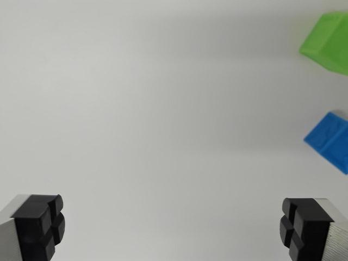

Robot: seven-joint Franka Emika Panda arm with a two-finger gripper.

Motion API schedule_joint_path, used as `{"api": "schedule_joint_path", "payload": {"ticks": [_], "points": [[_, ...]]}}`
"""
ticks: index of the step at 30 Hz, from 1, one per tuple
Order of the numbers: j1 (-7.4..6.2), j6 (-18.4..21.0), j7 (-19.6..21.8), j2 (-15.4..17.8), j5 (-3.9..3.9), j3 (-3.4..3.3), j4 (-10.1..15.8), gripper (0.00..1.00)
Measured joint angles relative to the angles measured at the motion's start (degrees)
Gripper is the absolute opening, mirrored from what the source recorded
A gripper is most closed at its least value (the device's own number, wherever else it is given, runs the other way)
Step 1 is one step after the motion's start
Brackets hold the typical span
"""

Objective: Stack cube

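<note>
A green cube (328, 42) lies at the wrist view's upper right, cut off by the frame edge. Below it a blue cube (331, 140) sits at the right edge, also partly out of frame. Both rest on a plain white surface (163, 109). My gripper (174, 228) stands open above the surface, with its black fingertips (41, 225) at the bottom left and bottom right corners. Nothing is between the fingers. Both cubes lie ahead of and to the right of the right fingertip, apart from it.
</note>
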State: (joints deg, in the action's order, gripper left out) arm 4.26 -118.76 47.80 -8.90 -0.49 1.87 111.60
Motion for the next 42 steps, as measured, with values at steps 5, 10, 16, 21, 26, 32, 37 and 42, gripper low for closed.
{"api": "schedule_joint_path", "payload": {"ticks": [5,10,16,21,26,32,37,42], "points": [[0.0,0.0,0.0,0.0,0.0,0.0,0.0,1.0],[0.0,0.0,0.0,0.0,0.0,0.0,0.0,1.0],[0.0,0.0,0.0,0.0,0.0,-0.04,0.0,1.0],[0.15,-0.3,0.1,-0.3,0.0,-0.16,0.0,1.0],[0.31,-0.7,0.3,-0.7,0.0,-0.39,0.0,1.0],[0.52,-1.5,0.5,-1.5,0.01,-0.85,0.1,1.0],[0.84,-2.4,0.8,-2.2,0.05,-1.27,0.1,1.0],[1.23,-3.4,1.2,-3.2,0.1,-1.68,0.1,1.0]]}}
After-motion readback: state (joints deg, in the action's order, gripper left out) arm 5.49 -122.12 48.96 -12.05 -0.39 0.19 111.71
